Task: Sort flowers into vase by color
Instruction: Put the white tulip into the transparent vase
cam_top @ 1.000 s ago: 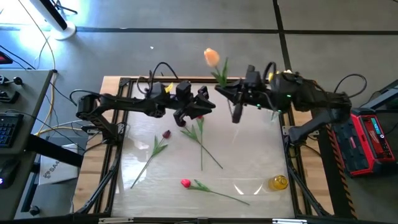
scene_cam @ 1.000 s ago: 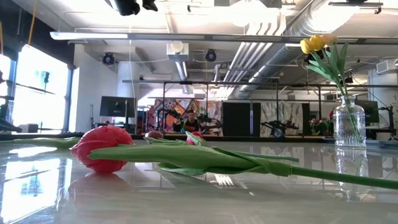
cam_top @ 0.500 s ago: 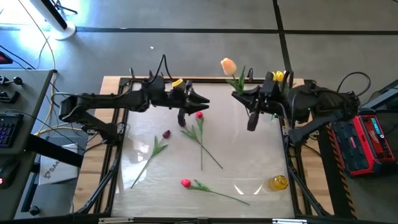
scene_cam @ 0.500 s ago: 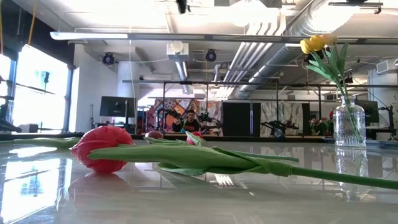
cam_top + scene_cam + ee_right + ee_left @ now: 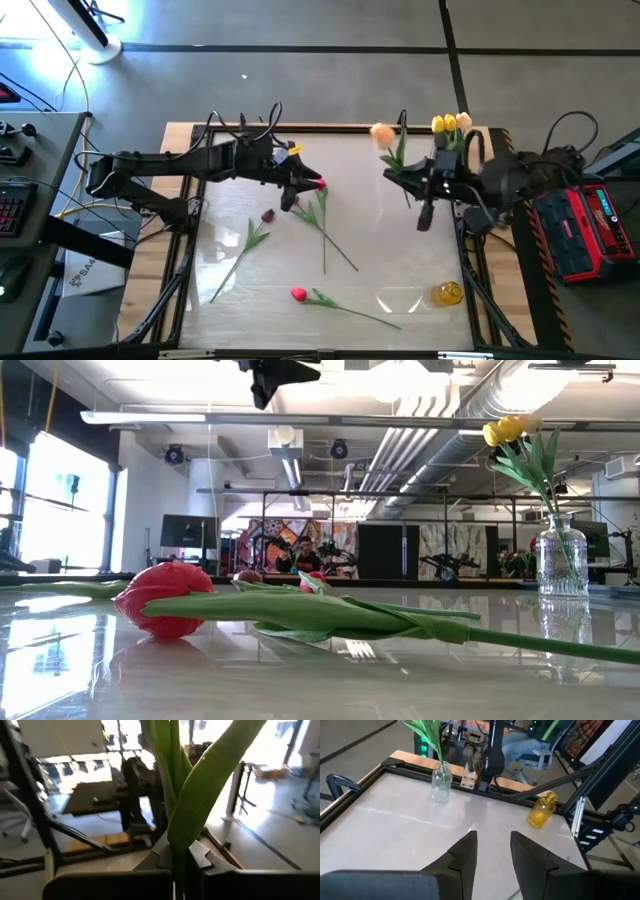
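Note:
A peach tulip (image 5: 382, 132) is up off the table in my right gripper (image 5: 408, 180), which is shut on its green stem (image 5: 176, 851) just left of the clear glass vase (image 5: 450, 150). That vase stands at the far right corner with yellow tulips (image 5: 450, 123) in it. My left gripper (image 5: 300, 186) is open in the air by the head of a red-pink tulip (image 5: 320, 185) that lies flat. A maroon tulip (image 5: 267, 215) and a second red-pink tulip (image 5: 298, 294) also lie on the table. My right gripper pinches the peach tulip's stem (image 5: 176, 851) between its two fingers, just below the long leaf (image 5: 210, 785). The flower is lifted clear of the table. Its head (image 5: 382, 132) stands out beyond the fingers toward the far edge.
A small yellow vase (image 5: 447, 293) stands near the table's near right corner and shows in the left wrist view as the yellow vase (image 5: 541, 810). In the low view the near red-pink tulip (image 5: 160, 598) lies across the foreground. A dark frame (image 5: 185, 250) borders the table.
My right gripper has carried the peach tulip toward the table's right edge, up to the clear vase, keeping hold of it. My left gripper has drawn back a little toward the left and near side, above the red-pink tulip. The flowers on the table have not moved.

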`<state>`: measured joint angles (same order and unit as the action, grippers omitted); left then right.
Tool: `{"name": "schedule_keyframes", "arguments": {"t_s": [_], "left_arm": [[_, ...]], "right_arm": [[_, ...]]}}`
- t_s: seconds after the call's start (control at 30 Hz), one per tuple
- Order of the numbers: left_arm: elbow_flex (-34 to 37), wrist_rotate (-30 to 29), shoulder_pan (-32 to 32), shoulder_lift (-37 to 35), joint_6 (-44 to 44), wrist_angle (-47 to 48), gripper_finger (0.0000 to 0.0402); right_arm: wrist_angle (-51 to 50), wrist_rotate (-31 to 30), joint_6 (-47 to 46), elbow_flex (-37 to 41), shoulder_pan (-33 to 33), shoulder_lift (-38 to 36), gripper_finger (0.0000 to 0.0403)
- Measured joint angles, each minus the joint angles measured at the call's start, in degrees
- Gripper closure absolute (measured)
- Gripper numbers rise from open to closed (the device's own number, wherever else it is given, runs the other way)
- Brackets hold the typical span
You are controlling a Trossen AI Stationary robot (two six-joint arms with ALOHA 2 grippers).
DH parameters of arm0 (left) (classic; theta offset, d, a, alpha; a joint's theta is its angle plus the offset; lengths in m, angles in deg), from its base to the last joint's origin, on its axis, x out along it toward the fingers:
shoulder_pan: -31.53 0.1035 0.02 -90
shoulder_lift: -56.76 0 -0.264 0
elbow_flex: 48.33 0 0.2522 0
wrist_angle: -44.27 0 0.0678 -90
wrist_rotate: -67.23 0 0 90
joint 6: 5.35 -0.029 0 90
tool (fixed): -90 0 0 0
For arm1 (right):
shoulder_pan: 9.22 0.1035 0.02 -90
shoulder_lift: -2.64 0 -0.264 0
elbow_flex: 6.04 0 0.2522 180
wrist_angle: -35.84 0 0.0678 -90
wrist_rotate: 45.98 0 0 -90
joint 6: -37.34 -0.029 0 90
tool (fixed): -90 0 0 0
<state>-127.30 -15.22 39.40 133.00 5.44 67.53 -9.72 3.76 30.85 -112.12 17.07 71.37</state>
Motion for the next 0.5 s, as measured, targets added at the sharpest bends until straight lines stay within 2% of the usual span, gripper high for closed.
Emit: {"name": "schedule_keyframes", "arguments": {"t_s": [0.17,0.33,0.5], "left_arm": [[0.0,-0.9,0.0,0.0,-0.4,0.6,0.0273],[0.0,-1.5,0.0,0.0,-1.0,0.6,0.0259],[0.0,-2.2,0.0,0.0,-1.4,0.7,0.0258]], "right_arm": [[10.7,0.2,3.0,9.2,1.5,-5.8,0.0403],[12.7,0.0,2.3,13.8,1.6,-8.6,0.0403],[12.9,-0.2,2.4,14.5,1.6,-9.3,0.0403]]}}
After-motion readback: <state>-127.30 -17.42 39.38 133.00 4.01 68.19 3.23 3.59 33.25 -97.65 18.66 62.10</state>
